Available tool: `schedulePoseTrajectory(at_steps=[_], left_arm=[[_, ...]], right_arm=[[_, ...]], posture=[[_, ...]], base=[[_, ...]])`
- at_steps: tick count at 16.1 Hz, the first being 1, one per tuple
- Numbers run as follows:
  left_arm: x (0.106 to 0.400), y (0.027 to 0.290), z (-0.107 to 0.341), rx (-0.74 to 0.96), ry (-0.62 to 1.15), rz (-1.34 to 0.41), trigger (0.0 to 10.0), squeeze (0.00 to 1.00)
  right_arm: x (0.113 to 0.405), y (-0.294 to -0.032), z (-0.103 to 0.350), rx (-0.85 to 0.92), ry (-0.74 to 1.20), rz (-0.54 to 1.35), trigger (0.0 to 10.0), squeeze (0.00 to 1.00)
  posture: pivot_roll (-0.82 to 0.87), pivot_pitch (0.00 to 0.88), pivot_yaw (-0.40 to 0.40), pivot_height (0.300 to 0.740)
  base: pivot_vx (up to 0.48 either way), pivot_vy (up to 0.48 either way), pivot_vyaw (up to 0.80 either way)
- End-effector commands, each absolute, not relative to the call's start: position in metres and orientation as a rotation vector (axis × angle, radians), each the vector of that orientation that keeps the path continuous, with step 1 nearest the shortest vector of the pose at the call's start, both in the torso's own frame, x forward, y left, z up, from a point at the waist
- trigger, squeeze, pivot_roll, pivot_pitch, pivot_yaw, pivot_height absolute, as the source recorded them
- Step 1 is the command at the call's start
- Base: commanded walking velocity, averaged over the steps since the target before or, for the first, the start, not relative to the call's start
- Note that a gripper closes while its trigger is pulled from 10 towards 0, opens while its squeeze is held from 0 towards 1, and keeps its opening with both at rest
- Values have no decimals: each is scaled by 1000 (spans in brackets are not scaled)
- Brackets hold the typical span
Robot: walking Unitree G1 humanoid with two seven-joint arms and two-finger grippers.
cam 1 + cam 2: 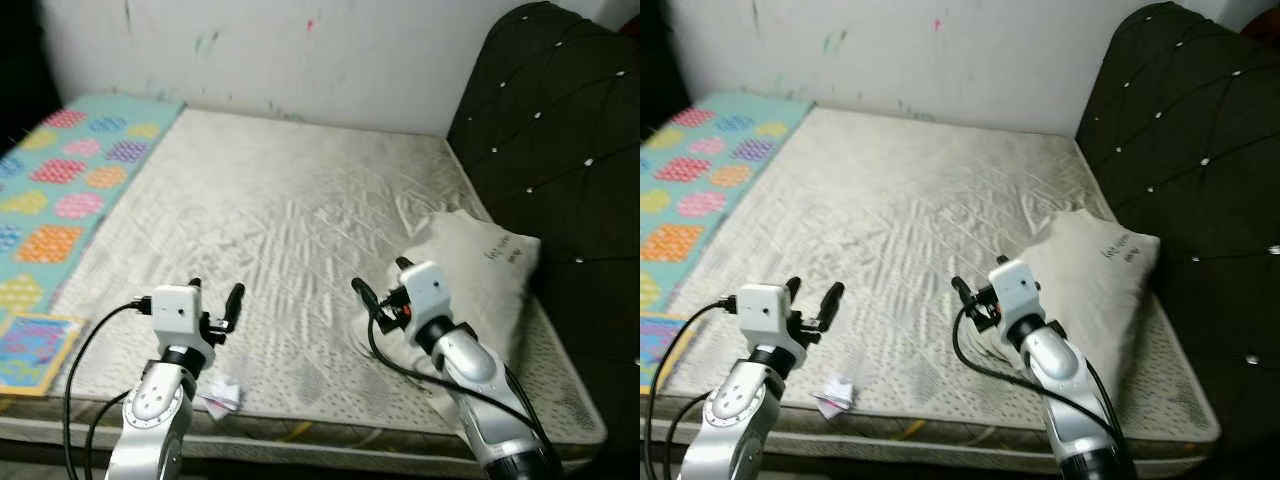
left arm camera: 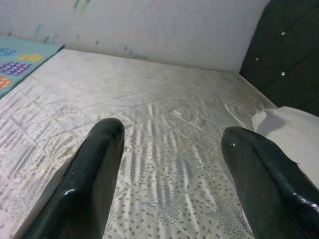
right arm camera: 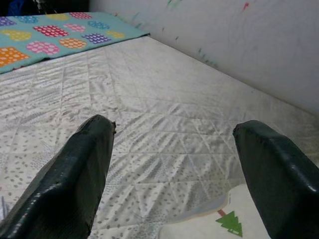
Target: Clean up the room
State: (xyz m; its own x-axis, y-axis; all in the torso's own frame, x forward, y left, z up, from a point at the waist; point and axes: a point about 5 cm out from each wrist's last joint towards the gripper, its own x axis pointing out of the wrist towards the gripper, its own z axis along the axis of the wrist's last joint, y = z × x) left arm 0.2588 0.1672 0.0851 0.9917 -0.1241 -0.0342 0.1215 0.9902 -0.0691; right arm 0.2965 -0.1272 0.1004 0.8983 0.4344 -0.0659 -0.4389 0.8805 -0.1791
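Note:
A bare, pale quilted mattress (image 1: 280, 200) lies in front of me. A cream pillow (image 1: 480, 270) rests at its right side, against the dark headboard. A small crumpled piece of white paper (image 1: 222, 395) sits near the mattress's front edge, just below my left gripper (image 1: 215, 292). That gripper is open and holds nothing, hovering over the front left of the mattress. My right gripper (image 1: 381, 277) is also open and empty, beside the pillow's left edge. The right wrist view shows a pillow corner (image 3: 209, 224) with a green tree print under its fingers (image 3: 84, 164).
A black tufted headboard (image 1: 560, 120) rises on the right. A turquoise play mat (image 1: 70, 180) with coloured patches borders the mattress on the left, and a colourful flat book (image 1: 30, 350) lies at its near end. A marked white wall (image 1: 300, 50) stands behind.

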Motion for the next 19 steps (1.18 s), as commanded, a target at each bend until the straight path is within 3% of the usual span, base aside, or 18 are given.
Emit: schedulePoseTrajectory(at_steps=[1,12,16,19], left_arm=[[260,166,84,-68,40,-121,10000,0],[282,161,87,8,40,-242,10000,0],[283,166,85,-23,43,-189,10000,0],[274,186,80,-15,56,-86,10000,0]], right_arm=[[300,-129,104,-205,8,455,10000,0],[294,-136,104,-162,-46,295,10000,0],[290,-136,104,-144,-54,286,10000,0],[291,-145,102,-162,-32,236,10000,0]], posture=[[-36,0,-127,740],[-125,0,59,740],[-123,0,47,740],[-99,0,21,740]], base=[[0,0,0],[0,0,0],[0,0,0],[0,0,0]])
